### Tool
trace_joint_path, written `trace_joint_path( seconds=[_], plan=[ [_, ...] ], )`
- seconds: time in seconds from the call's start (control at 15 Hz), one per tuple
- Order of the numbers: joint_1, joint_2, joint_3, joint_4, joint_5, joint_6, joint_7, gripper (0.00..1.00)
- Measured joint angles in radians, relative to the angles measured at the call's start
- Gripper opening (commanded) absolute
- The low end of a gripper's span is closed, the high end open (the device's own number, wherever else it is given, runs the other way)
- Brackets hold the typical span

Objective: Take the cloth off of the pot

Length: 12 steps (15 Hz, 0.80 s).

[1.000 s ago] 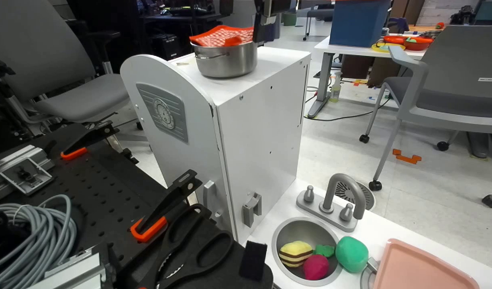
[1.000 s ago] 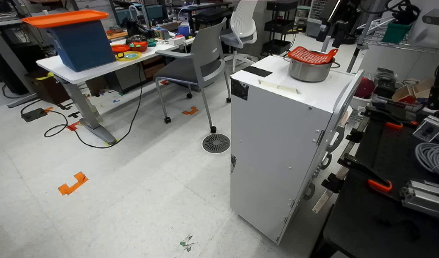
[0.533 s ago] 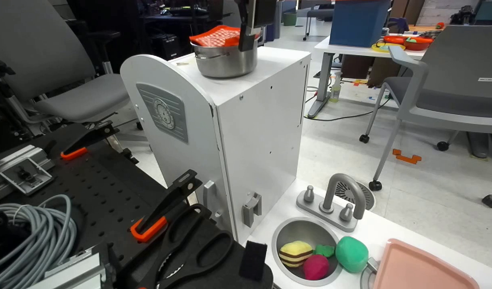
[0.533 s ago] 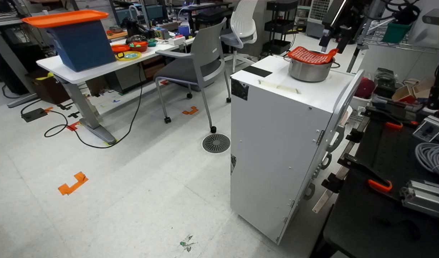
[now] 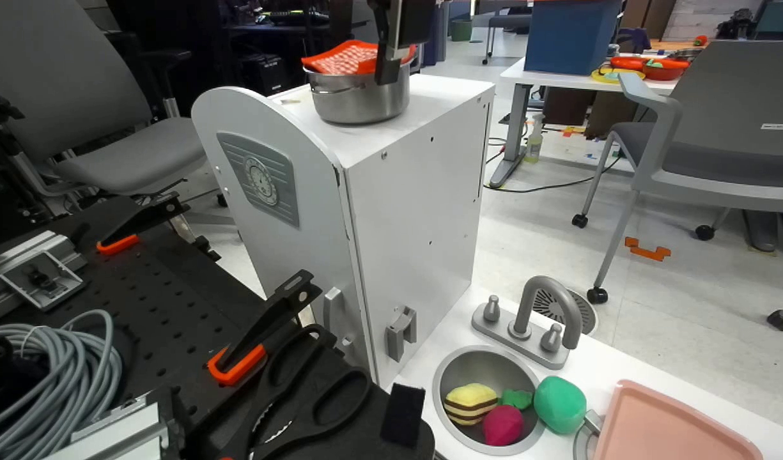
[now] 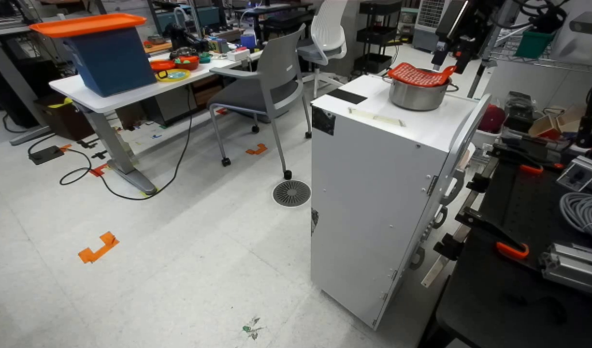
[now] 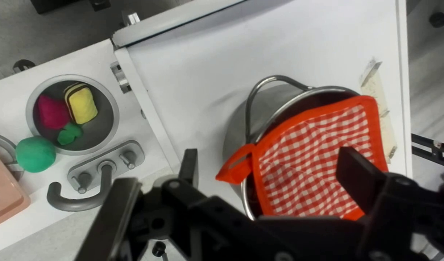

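White cabinet top [image 6: 431, 127] under the pot [image 6: 415, 98] — grey chair [image 6: 279, 63], pale floor [image 6: 189, 256].

Lab workspace — black perforated bench [image 5: 174, 281], coiled grey cable [image 5: 87, 364], clamps [image 5: 270, 319], wheeled chair [image 5: 730, 108], play-kitchen unit [image 5: 417, 223].

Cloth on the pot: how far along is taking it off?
Looks done: the approach; the open gripper is near the cloth. Under way: lining up, probably; the wrist view shows its loop between the fingertips, ungripped. Left: grasping and lifting, since the cloth lies across the pot.
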State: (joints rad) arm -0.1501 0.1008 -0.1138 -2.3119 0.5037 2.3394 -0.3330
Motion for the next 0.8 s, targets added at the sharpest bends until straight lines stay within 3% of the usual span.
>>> trace_joint_path(
  seconds=[0.6, 0.8],
  plan=[
    [-0.001, -0.003, 0.0, 0.0, 0.0, 0.0, -0.005, 0.04],
    [-0.002, -0.004, -0.001, 0.0, 0.0, 0.0, -0.012, 0.0]
  ],
)
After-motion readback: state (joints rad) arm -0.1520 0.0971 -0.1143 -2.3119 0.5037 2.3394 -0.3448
